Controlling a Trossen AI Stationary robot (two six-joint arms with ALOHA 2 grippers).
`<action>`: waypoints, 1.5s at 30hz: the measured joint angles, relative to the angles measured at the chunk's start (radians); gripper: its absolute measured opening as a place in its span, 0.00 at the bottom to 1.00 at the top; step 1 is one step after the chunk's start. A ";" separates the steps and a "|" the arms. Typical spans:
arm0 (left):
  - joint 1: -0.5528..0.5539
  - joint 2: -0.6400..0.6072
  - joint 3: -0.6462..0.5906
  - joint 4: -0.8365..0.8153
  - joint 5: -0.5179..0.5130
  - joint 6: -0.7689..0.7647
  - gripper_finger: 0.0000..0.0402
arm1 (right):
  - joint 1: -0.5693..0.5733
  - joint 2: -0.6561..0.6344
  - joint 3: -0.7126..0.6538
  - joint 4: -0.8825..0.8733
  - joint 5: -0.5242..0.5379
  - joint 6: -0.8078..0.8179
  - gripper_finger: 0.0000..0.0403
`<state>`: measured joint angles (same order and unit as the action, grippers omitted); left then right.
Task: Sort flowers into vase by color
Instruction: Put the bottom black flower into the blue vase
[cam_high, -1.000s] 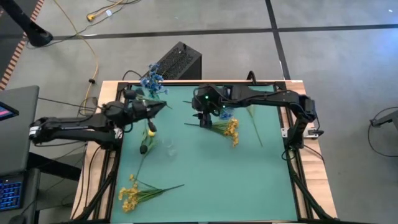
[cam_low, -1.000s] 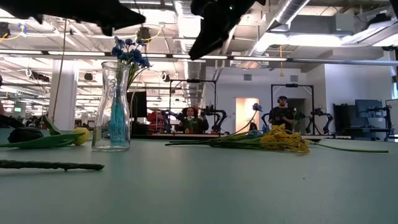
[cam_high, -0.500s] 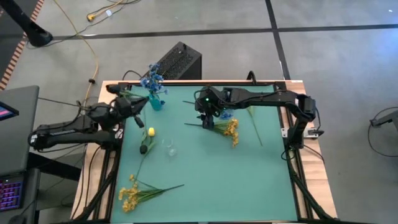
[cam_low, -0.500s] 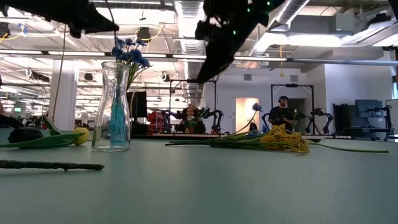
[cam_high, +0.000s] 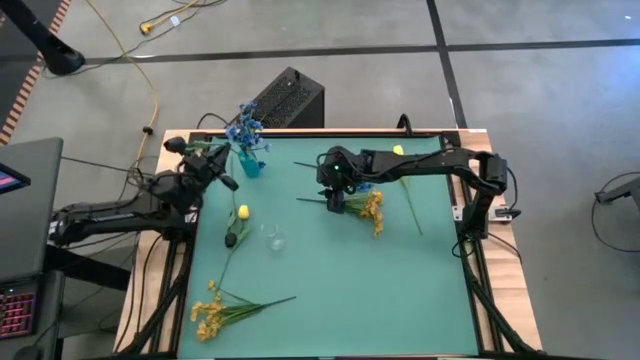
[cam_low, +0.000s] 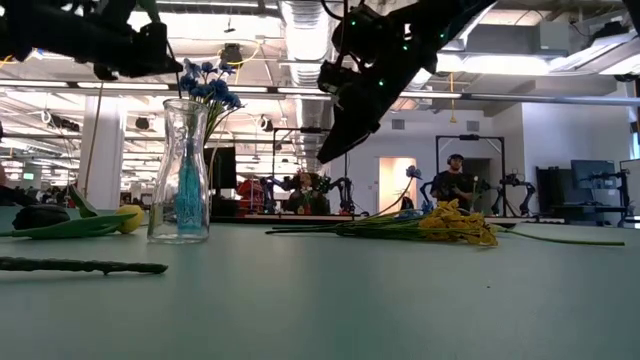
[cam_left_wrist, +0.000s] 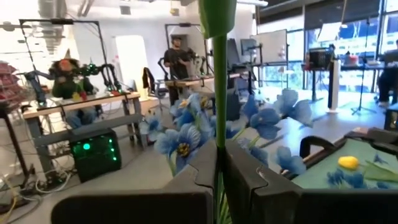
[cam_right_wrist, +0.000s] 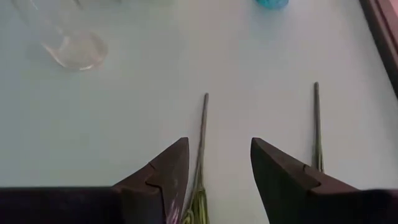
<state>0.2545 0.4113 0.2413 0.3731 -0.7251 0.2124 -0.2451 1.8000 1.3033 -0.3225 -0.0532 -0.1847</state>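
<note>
Above stems (cam_right_wrist: 200, 143), right claw (cam_right_wrist: 214, 171) open; left claw (cam_left_wrist: 217, 180) pinching green stalk (cam_left_wrist: 217, 93), bloom cropped.

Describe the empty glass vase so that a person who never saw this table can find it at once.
Start at the green table and go to its left half. Beside the yellow bud stem stands a clear empty vase. Unlike the other vase at the far edge, it holds no blue flowers.

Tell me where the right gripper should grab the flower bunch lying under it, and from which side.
Best guess: the bare stalk ends, not the yellow blossoms. The bunch lies flat with its stalks narrowing toward the vase. Come straight down, the right gripper open astride one thin stalk, then close.
</note>
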 joint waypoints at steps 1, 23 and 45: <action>0.009 0.000 -0.010 0.016 0.010 -0.006 0.00 | 0.000 0.000 0.000 0.002 0.000 -0.004 0.49; 0.176 0.112 -0.030 0.091 0.149 -0.105 0.00 | 0.000 0.000 0.000 0.010 0.000 -0.016 0.49; 0.241 0.316 -0.030 0.084 0.145 -0.249 0.00 | 0.000 0.000 0.001 0.010 0.000 -0.033 0.49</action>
<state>0.4954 0.7271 0.2111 0.4567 -0.5806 -0.0362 -0.2451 1.8000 1.3041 -0.3130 -0.0532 -0.2176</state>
